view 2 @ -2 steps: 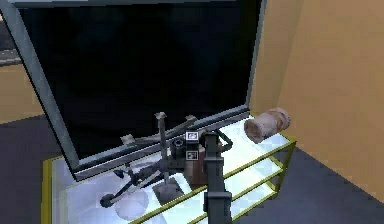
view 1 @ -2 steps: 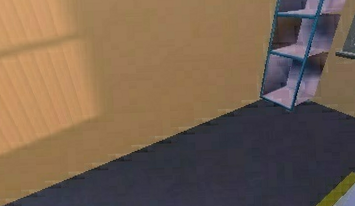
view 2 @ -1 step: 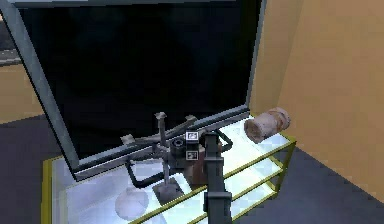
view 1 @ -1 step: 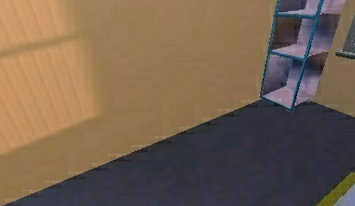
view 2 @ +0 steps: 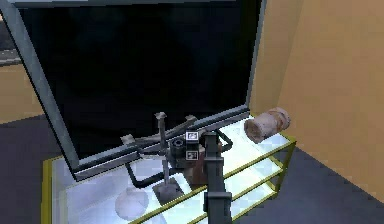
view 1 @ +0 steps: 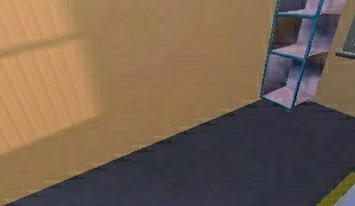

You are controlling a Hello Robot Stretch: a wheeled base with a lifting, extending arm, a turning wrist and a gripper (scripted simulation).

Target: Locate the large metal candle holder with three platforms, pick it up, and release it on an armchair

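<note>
Arm (view 2: 216, 190) outstretched, end effector (view 2: 170, 150) near television (view 2: 140, 70)

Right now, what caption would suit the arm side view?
Robot arm at a metal candle holder, in front of a large dark screen.

A teal shelf (view 1: 299, 46) stands by tan walls (view 1: 134, 73).

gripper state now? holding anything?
Gripper: cannot be told. The metal candle holder stands on the glass table right at the gripper's end, so open, closed or holding can't be read.
</note>
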